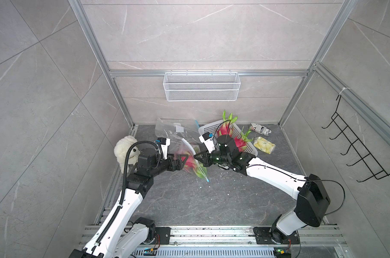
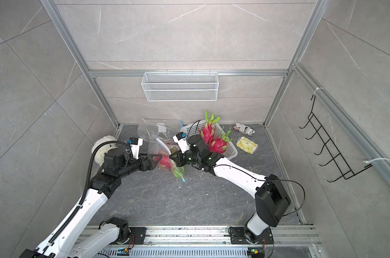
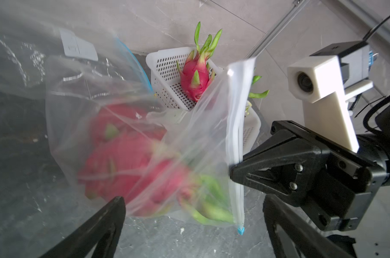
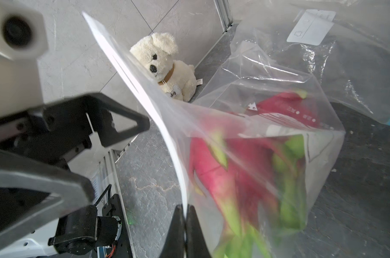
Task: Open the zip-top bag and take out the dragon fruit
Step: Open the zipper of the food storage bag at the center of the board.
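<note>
right tool (image 4: 185, 211) pinches the zip edge of the clear bag (image 3: 189, 134); left tool (image 1: 183, 160) gapes wide beside it; dragon fruit (image 3: 127, 160) inside, two more in perforated white basket (image 3: 165, 64); plush dog (image 4: 167, 67) by the wall

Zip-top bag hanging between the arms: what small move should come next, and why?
Probably close the left gripper on the zip-top bag's free side, opposite the right gripper. Right is shut on the zip strip, left stands open beside the bag, and dragon fruit is inside.
</note>
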Available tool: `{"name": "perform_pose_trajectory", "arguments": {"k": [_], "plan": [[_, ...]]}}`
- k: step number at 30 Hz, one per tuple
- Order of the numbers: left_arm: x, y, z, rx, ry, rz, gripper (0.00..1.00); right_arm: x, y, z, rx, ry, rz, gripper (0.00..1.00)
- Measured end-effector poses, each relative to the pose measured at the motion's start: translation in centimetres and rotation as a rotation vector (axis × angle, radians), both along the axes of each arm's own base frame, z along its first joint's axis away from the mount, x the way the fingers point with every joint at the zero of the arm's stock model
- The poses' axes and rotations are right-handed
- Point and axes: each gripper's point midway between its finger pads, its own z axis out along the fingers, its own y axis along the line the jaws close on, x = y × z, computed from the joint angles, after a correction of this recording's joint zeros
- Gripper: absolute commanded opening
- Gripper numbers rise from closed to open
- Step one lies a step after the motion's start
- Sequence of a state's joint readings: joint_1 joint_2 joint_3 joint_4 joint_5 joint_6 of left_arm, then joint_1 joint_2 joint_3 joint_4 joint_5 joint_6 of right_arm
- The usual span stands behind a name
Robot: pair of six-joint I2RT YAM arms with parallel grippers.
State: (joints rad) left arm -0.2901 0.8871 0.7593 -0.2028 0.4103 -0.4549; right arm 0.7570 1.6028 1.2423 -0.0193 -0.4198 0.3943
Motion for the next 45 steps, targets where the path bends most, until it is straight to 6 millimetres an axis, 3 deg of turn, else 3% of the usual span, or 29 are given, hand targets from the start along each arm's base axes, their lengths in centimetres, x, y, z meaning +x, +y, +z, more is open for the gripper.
{"name": "perform_pose_trajectory", "arguments": {"k": [7, 11, 20, 25, 33, 36, 39, 45], "plan": [[1.0, -1.4, -3.5, -0.167, 0.146, 0.020, 0.93, 0.3, 0.2, 0.4, 0.052, 0.042, -0.032, 0.03], [1.5, -3.0, -3.4, -0.202, 0.143, -0.046, 0.93, 0.6, 0.3, 0.4, 0.067, 0.063, -0.056, 0.03], [-0.1, -6.5, -2.0, -0.179, 0.075, -0.197, 0.90, 1.4, -0.2, 0.0, 0.053, 0.082, -0.123, 0.03], [-0.6, -7.6, -2.4, -0.133, 0.063, -0.245, 0.79, 1.6, -0.4, 0.0, 0.047, 0.100, -0.148, 0.03], [0.7, -7.5, -4.2, -0.047, 0.071, -0.220, 0.67, 1.7, -0.3, 0.4, 0.054, 0.109, -0.156, 0.03], [1.3, -7.7, -4.3, -0.035, 0.066, -0.215, 0.54, 1.7, -0.4, 0.4, 0.055, 0.113, -0.158, 0.04], [1.5, -8.0, -4.0, -0.032, 0.055, -0.225, 0.33, 1.7, -0.4, 0.3, 0.053, 0.117, -0.161, 0.04], [1.3, -8.4, -3.7, -0.040, 0.053, -0.248, 0.33, 2.0, -0.7, 0.0, 0.037, 0.112, -0.183, 0.04]]}}
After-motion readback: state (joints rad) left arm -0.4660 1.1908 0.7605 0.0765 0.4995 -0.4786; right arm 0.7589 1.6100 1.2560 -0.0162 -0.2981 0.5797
